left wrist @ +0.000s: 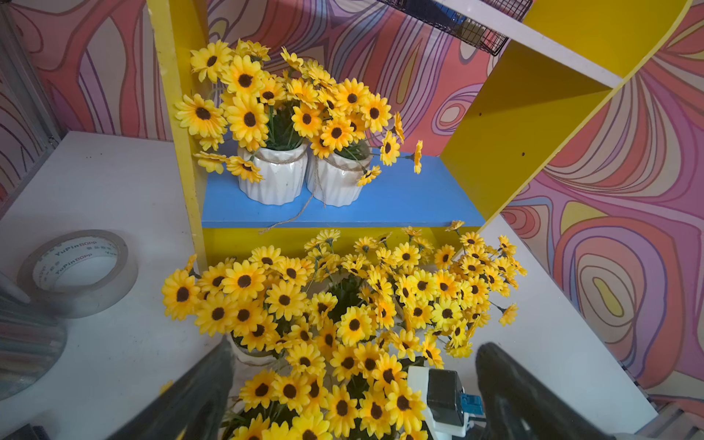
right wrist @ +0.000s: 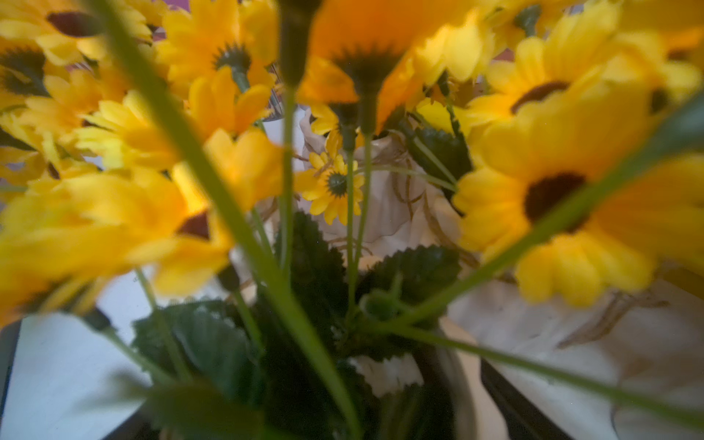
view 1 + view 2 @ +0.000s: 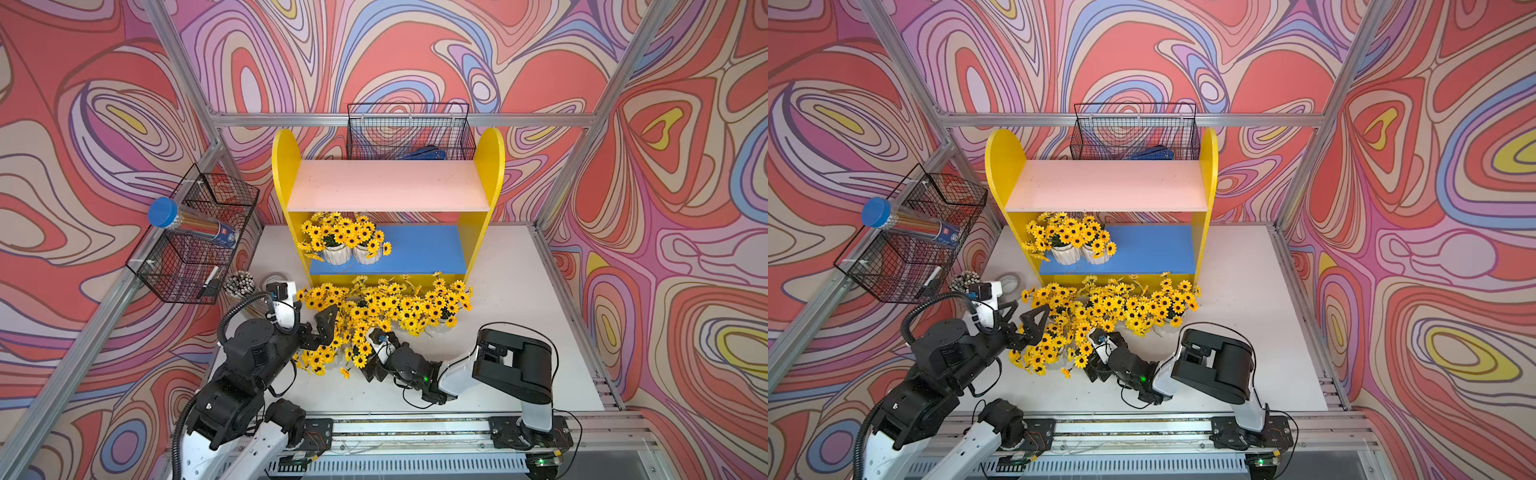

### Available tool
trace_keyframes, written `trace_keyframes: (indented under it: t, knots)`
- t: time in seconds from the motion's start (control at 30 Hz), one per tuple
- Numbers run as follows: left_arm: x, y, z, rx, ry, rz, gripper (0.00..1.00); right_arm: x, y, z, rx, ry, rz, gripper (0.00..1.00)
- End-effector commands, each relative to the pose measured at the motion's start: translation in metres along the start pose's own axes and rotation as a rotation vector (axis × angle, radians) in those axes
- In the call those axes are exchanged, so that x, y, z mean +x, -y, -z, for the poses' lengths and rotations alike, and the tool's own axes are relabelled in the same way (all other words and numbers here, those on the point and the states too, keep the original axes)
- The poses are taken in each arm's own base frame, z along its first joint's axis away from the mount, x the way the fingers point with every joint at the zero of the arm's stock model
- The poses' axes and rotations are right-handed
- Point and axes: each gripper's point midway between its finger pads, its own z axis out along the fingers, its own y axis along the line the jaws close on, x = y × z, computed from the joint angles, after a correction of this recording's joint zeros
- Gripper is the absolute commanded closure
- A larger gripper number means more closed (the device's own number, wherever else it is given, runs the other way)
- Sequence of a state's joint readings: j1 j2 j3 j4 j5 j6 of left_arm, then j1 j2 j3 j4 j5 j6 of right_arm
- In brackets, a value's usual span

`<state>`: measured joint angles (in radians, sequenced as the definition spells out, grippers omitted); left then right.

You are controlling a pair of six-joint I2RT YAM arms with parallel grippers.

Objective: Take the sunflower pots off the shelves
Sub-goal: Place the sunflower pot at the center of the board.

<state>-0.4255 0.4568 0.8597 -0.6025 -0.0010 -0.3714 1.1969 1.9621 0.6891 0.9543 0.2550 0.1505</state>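
Sunflower pots (image 3: 334,253): two stand on the blue lower board (image 3: 419,249) of the shelves (image 3: 286,166), touching each other; the rest crowd the table (image 3: 498,291) in front. Our left gripper (image 1: 356,350) gapes wide above that crowd; our right gripper (image 3: 374,370) stands open among its stems. Reaching over, we could snag blooms and topple pots. The tape roll (image 1: 76,266) lies well aside

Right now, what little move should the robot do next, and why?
Probably reach the open left gripper forward toward the two sunflower pots on the blue lower board: they alone sit on the shelves, and that gripper faces them.
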Motion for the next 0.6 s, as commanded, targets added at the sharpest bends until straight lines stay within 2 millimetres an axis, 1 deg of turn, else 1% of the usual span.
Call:
trace_keyframes:
  t: [0.0,0.03,0.07,0.1,0.2,0.23,0.27,0.37,0.47,0.57]
  knots:
    - [0.006,0.001,-0.002,0.009,-0.020,0.017,0.00,0.021,0.000,0.002,-0.016,-0.063,0.001,0.44]
    - [0.007,0.000,-0.003,0.006,-0.023,0.012,0.00,0.025,0.004,0.003,0.002,-0.066,0.006,0.32]
    - [0.007,-0.001,-0.003,0.001,-0.026,0.006,0.00,0.028,0.009,0.004,0.025,-0.061,-0.002,0.25]
    - [0.008,-0.001,-0.004,0.000,-0.028,0.003,0.00,0.029,0.012,0.006,0.038,-0.051,-0.001,0.21]
    - [0.007,0.000,-0.006,0.003,-0.029,0.006,0.00,0.034,0.012,0.006,0.035,-0.064,0.017,0.16]
    - [0.007,0.000,-0.006,0.004,-0.026,0.011,0.00,0.034,0.011,0.006,0.027,-0.060,0.016,0.07]
    - [0.007,0.001,-0.007,0.006,-0.028,0.016,0.00,0.035,0.010,0.005,0.021,-0.064,0.019,0.02]
    - [0.008,0.002,-0.008,0.015,-0.029,0.033,0.00,0.039,0.007,0.001,0.013,-0.074,0.016,0.02]
    - [0.009,0.002,-0.007,0.015,-0.034,0.039,0.00,0.037,0.007,-0.002,0.015,-0.058,0.010,0.02]
    - [0.009,0.003,-0.005,0.023,-0.030,0.045,0.00,0.039,0.001,-0.007,-0.010,-0.065,0.015,0.02]
